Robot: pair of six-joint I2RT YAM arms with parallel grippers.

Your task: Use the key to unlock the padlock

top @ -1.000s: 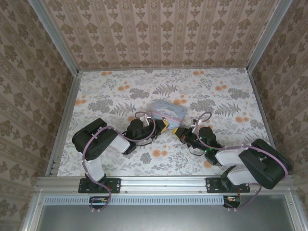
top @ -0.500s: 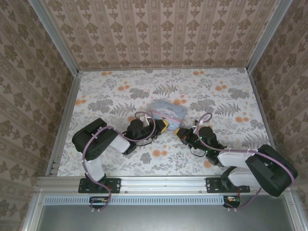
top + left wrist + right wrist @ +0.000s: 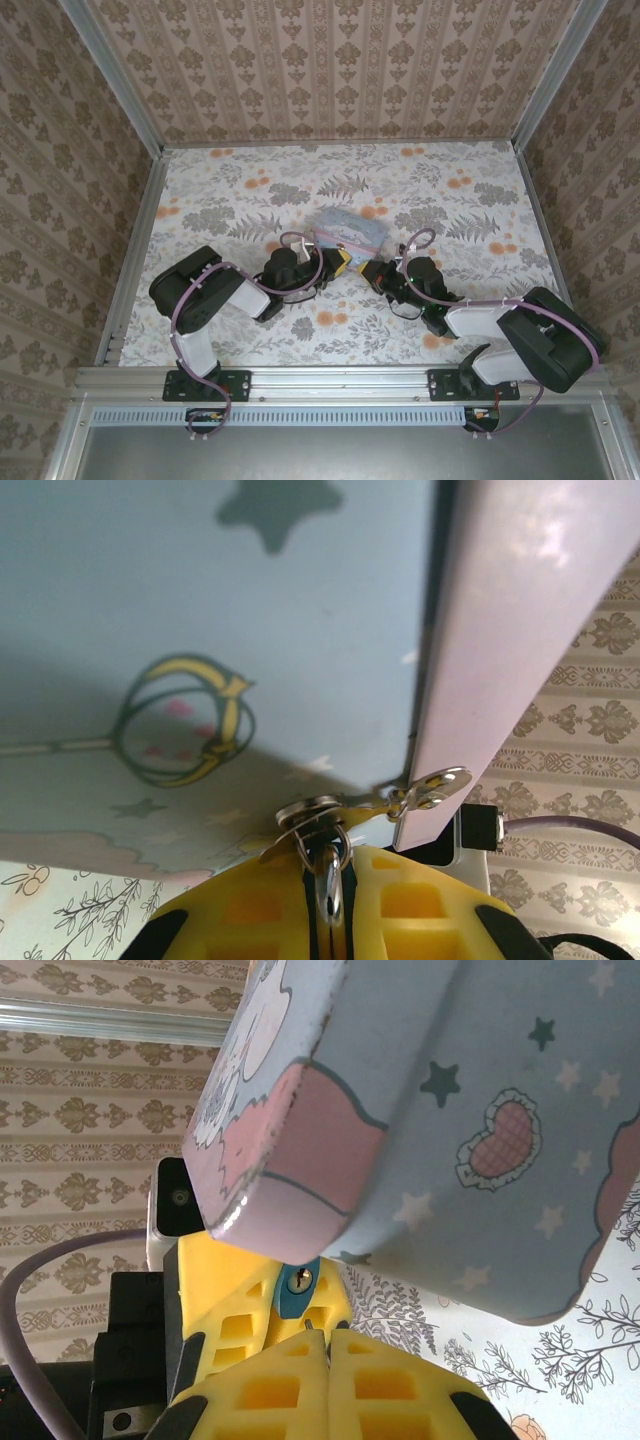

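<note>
Right wrist view, risks: the key [image 3: 310, 1327] tip sits just short of the keyhole in the padlock [image 3: 297, 1282] and, as we read it, a touch below it. If we push in off-axis, the tip hits the lock face instead of the slot. It then either skates off or shoves the lock round in the other grip.

Only a sliver of key pokes out past the right gripper [image 3: 328, 1345], so under load it could pivot or slide back between the pads.

The tin [image 3: 450, 1110] looms directly above these fingers. Any shove through the lock goes into its hasp [image 3: 430, 790] and could shift the tin.

Turning torque is our other worry. The left hold is on thin metal and could let the lock twist.

Tool state:
- **Right gripper:** jaws together, pinching a thin tip that we take for the key. We can't tell any contact with the lock.
- **Left gripper** [image 3: 331, 880]: jaws almost together, clamped on the padlock's shackle [image 3: 322, 838], which runs up to the hasp just ahead of its fingertips.
- **Padlock:** it sits between the two grippers, keyhole facing the right one, under the tin's edge.
</note>
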